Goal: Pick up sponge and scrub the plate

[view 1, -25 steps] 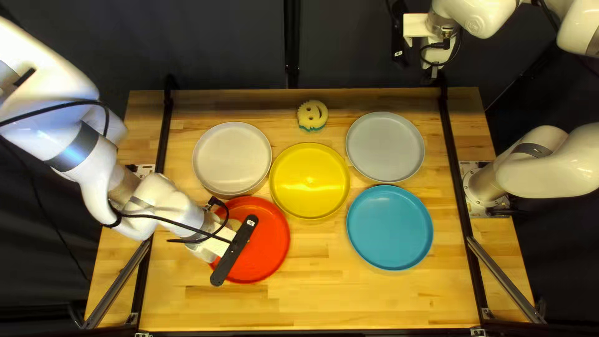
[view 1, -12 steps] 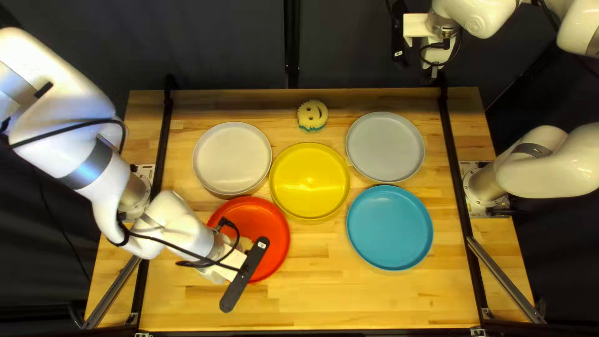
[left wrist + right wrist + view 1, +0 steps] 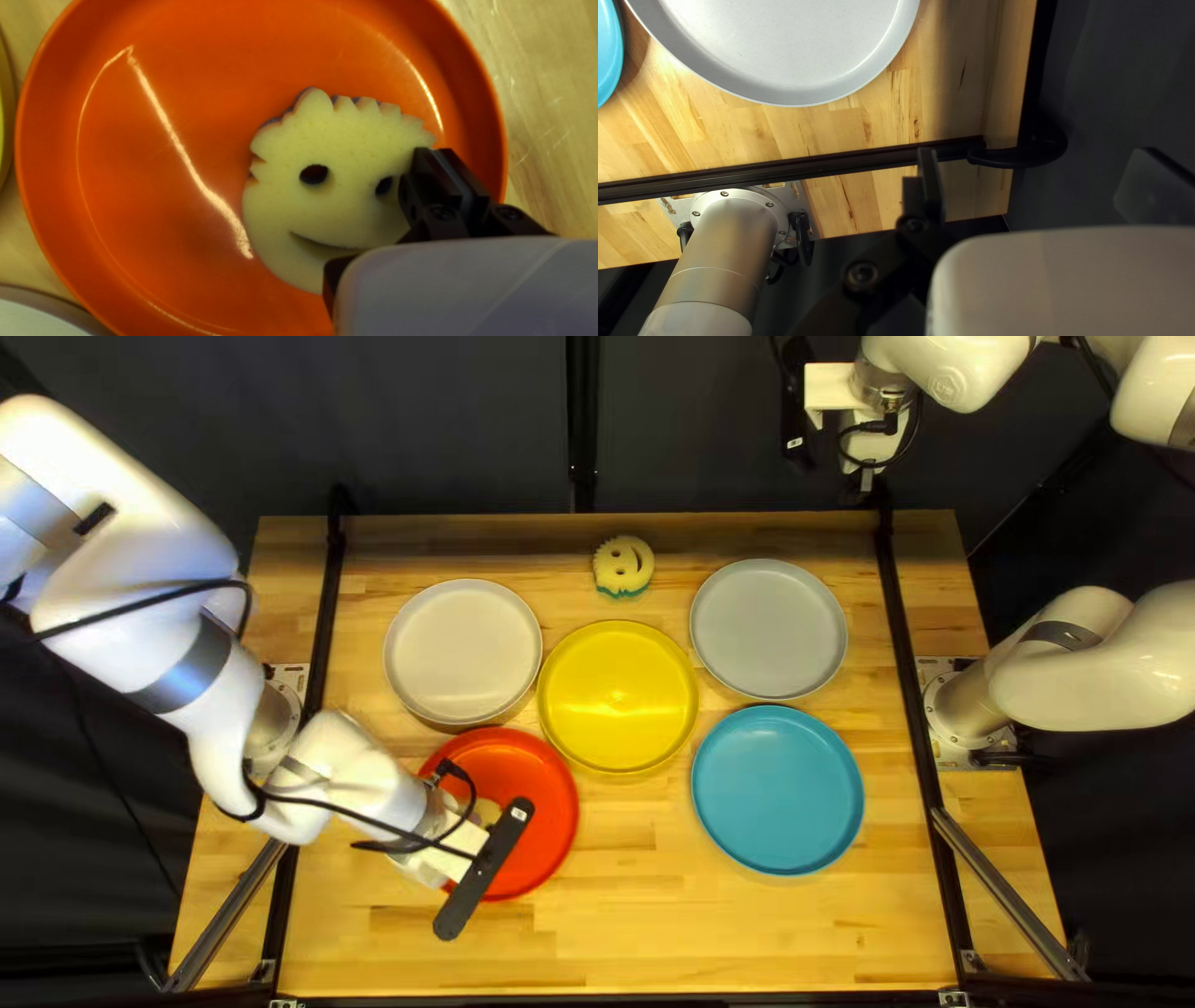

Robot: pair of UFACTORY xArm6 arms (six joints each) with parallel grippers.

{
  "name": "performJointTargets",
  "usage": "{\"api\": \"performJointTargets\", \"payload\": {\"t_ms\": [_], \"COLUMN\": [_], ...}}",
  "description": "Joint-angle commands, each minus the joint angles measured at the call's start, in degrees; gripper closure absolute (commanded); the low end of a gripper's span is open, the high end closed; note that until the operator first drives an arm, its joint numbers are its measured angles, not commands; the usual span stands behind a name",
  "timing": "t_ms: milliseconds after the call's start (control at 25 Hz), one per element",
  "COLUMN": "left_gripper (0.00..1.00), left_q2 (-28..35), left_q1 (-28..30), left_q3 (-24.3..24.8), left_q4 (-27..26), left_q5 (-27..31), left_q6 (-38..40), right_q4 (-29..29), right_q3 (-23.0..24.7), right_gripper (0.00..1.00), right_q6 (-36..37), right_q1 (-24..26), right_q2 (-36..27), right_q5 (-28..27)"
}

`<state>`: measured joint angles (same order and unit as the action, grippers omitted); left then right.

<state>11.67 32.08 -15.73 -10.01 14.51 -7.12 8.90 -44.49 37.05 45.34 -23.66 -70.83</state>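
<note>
My left tool is clamping the edge of a smiling yellow sponge, which is lying inside the red plate. My right tool is hanging beyond the surface's far edge, its fingers standing spread. A second sponge is sitting just beyond the yellow plate, between a white plate and a grey plate.

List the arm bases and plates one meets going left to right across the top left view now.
Left arm's base → white plate → yellow plate → grey plate → right arm's base. Left out for overlapping: red plate, blue plate.
</note>
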Motion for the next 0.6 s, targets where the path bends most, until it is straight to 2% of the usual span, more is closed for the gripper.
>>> {"api": "performJointTargets", "payload": {"t_ms": [40, 280, 440, 600], "left_gripper": [1.0, 1.0, 1.0, 1.0], "left_q2": [3.4, -2.7, -8.3, -11.1], "left_q1": [-1.8, 0.2, 1.8, 2.5], "left_q3": [3.2, -1.5, -7.6, -12.3], "left_q4": [-3.3, -4.1, 0.0, 4.8], "left_q5": [1.0, -1.1, -1.4, 0.2], "left_q6": [-3.7, -3.4, 0.3, 4.1], "right_q4": [0.0, 0.0, 0.0, 0.0], "right_q3": [0.0, 0.0, 0.0, 0.0], "right_gripper": [0.0, 0.0, 0.0, 0.0], "right_q6": [0.0, 0.0, 0.0, 0.0], "right_q1": [0.0, 0.0, 0.0, 0.0], "right_q2": [0.0, 0.0, 0.0, 0.0], "right_q5": [0.0, 0.0, 0.0, 0.0]}}
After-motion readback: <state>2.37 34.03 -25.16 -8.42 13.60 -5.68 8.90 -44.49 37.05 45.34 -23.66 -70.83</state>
